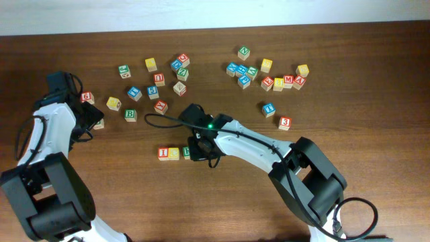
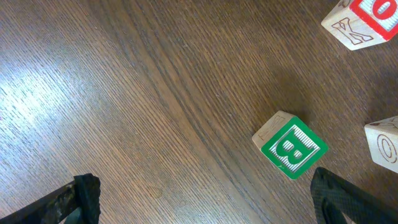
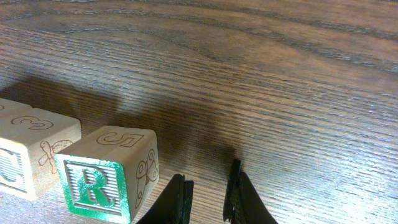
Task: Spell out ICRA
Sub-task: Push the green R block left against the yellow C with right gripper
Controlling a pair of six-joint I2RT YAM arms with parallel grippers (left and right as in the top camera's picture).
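1. ICRA's green-lettered wooden R cube (image 3: 94, 182) stands third in the row at the table's near middle. A small gap parts it from the yellow-faced wooden C cube (image 1: 175, 153), with the red-lettered wooden I cube (image 1: 164, 153) beyond.
2. The right gripper (image 3: 208, 186) sits just beside the R, clenched almost tight and grasping nothing.
3. To do this step well, it should push the R left to close the gap to the C.
4. A red-lettered cube (image 1: 299, 82) in the far right cluster looks like the A but is too small to confirm.
5. The left gripper (image 2: 205, 196) hangs fully released over bare wood near a green-faced B cube (image 2: 291, 147).
6. The dark wood-grain table (image 3: 280, 74) is flat and leaves free space to the R's right; a pale wall (image 1: 201, 10) runs behind.
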